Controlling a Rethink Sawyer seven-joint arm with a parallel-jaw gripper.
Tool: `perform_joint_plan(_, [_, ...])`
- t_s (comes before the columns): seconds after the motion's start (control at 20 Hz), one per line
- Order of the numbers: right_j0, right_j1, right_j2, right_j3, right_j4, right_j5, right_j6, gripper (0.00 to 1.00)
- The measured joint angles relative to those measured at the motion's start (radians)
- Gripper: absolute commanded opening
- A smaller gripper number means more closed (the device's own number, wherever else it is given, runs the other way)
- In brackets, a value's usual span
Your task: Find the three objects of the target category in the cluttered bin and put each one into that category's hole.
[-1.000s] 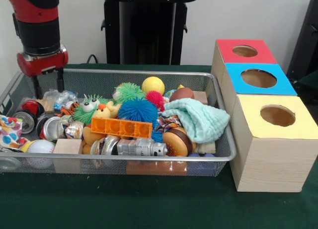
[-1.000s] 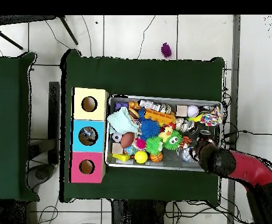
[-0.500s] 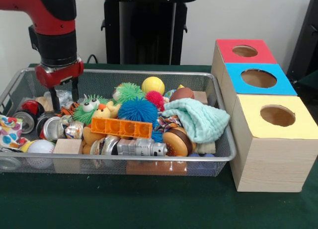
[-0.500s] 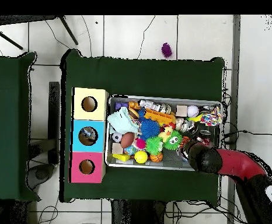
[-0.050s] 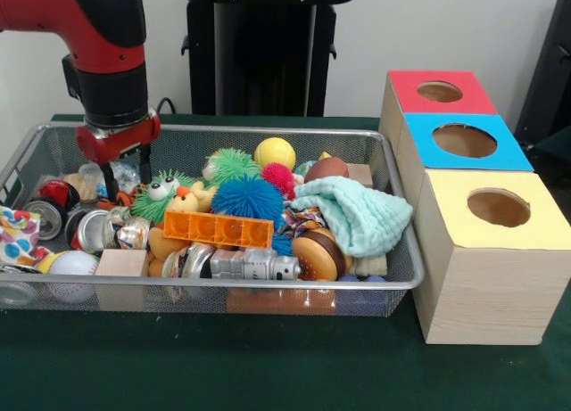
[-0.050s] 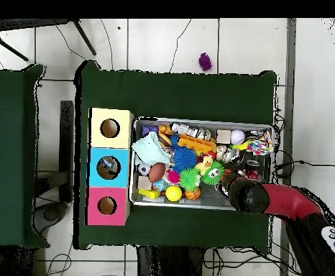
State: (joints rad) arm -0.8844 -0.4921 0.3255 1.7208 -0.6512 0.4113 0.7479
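Fingers [image 5: 109, 181] apart, two dark prongs w/ a clear gap, holding nothing; gripper [image 5: 126, 170] pokes down into the wire bin [image 5: 268, 131] at its end away from the boxes, tips just above a small tiger-striped toy [image 5: 123, 197] and a crinkly clear wrapper [image 5: 105, 174]. Right beside: green fuzzy monster w/ big eyes [image 5: 161, 195]. Target category not given, so which three items count can't be told; candidates sit in the bin, but something already lies inside the blue box's hole. Judgement: striped toy looks small, soft, light — pinch across its middle; wrapper slippery, prob. collapses; cans [image 5: 98, 229] stiff and smooth, take across the body. Spiky blue ball [image 5: 247, 198] squashy, spines may slide off pads. Further out: orange block [image 5: 219, 228], silver bottle [image 5: 254, 267], mint cloth [image 5: 357, 215] draped over the bin's box end. Beyond the bin, three wooden boxes w/ holes: red [image 5: 439, 92], blue [image 5: 464, 141], yellow [image 5: 498, 208]. Overhead, arm [image 6: 285, 203] enters the bin's corner. Labels: none legible; can and bottle print too small to read.
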Motion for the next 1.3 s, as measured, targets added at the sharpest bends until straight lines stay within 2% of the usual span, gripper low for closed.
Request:
perform_joint_plan(0.55, [0.027, -0.014, -0.027, 0.0, -0.001, 0.001, 0.0, 1.0])
perform_joint_plan(0.85, [0.029, -0.054, -0.034, 0.016, 0.0, 0.027, 0.0, 1.0])
perform_joint_plan(1.1, [0.022, -0.125, -0.034, 0.06, 0.009, 0.064, 0.0, 1.0])
perform_joint_plan(1.3, [0.022, -0.144, -0.034, 0.064, 0.009, 0.066, 0.0, 1.0])
